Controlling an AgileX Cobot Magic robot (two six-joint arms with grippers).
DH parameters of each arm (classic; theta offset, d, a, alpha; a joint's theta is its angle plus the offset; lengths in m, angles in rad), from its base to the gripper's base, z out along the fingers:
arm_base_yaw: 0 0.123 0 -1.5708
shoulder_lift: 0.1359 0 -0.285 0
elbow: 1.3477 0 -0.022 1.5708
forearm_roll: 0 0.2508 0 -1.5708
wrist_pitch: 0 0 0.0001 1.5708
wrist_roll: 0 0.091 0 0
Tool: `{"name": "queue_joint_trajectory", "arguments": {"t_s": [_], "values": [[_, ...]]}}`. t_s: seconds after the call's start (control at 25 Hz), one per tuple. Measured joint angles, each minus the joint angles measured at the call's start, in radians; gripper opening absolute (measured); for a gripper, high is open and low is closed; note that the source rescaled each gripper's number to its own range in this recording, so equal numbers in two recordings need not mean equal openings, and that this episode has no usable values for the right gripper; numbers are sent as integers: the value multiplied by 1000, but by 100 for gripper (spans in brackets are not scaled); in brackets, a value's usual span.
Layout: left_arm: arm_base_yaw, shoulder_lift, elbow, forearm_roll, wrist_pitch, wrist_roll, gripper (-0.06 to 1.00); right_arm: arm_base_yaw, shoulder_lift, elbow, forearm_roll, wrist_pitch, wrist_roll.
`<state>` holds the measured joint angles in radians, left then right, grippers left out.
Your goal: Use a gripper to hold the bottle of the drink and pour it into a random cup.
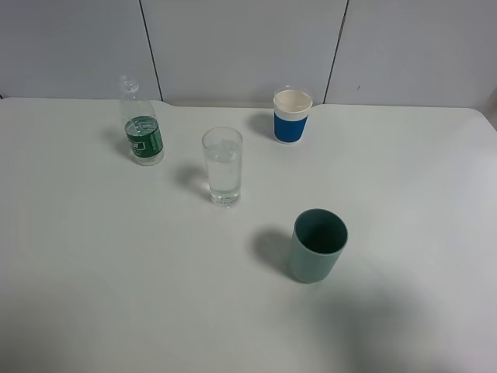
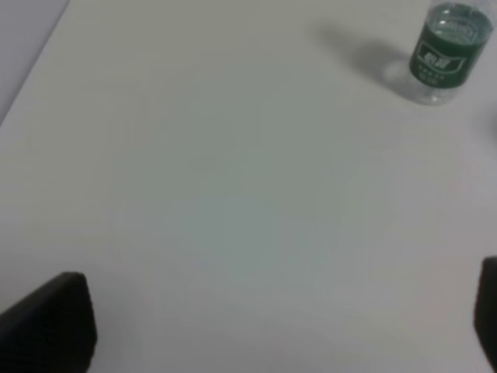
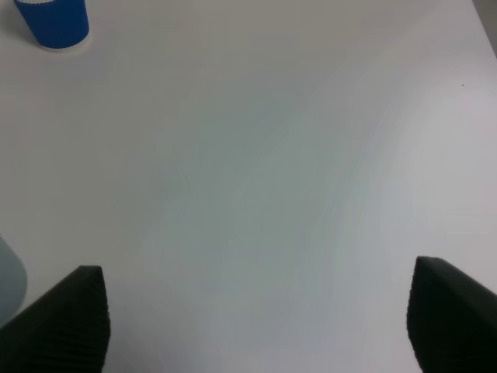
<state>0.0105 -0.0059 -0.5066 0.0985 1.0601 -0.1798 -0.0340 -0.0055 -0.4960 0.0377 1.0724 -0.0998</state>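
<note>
While both grippers, left (image 2: 283, 322) and right (image 3: 256, 318), sit spread apart and empty, you have the white table (image 1: 116, 295) bare along its near edge; the green-labelled bottle (image 1: 142, 124) stands upright near the far-left corner, neck up.

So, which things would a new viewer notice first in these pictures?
Probably the clear glass holding water at the table's middle, with the green-labelled bottle standing behind it to the left. Next, the blue-sleeved paper cup at the back and the teal cup nearest the camera.
</note>
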Motion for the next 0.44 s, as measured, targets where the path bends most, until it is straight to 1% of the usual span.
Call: {"name": "queue_joint_trajectory", "arguments": {"t_s": [0.44], "values": [[0, 0, 0, 0, 0, 0, 99, 0, 0, 0, 0, 0, 0]]}}
